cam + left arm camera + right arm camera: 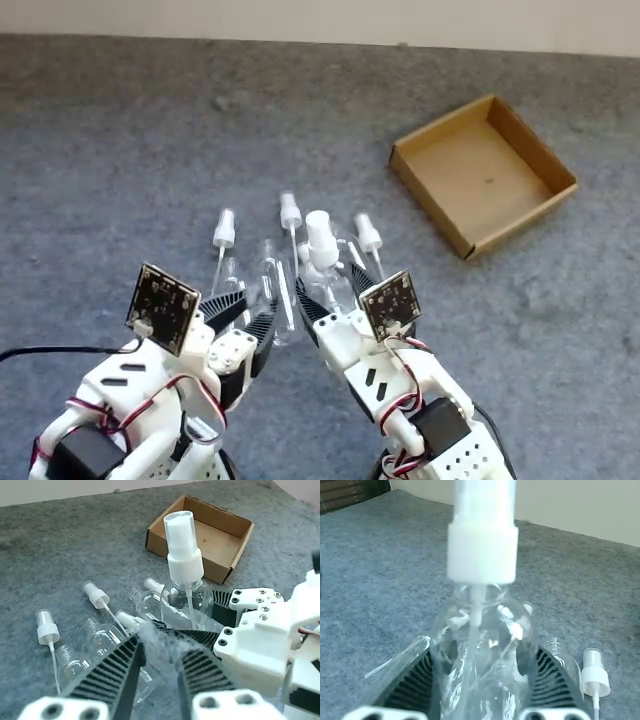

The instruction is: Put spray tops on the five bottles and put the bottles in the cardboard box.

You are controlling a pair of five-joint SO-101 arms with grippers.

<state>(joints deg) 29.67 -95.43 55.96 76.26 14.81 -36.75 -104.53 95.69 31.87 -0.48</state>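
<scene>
My right gripper (333, 290) (482, 680) is shut on an upright clear bottle (322, 265) (186, 602) (487, 640). A white spray top (181, 542) (482, 547) sits on its neck, dip tube hanging inside. My left gripper (252, 312) (160, 667) is nearly closed just left of it, low over several clear bottles (97, 637) lying on the carpet. Loose white spray tops (223, 230) (45, 627) with thin tubes lie among them. The cardboard box (520, 215) (155, 535) sits empty at the far right.
Two more spray tops (290, 210) (368, 232) lie just beyond the grippers, and one (595, 677) is beside the held bottle. Grey carpet (120, 150) covers the table, with open room at the left and between the bottles and the box.
</scene>
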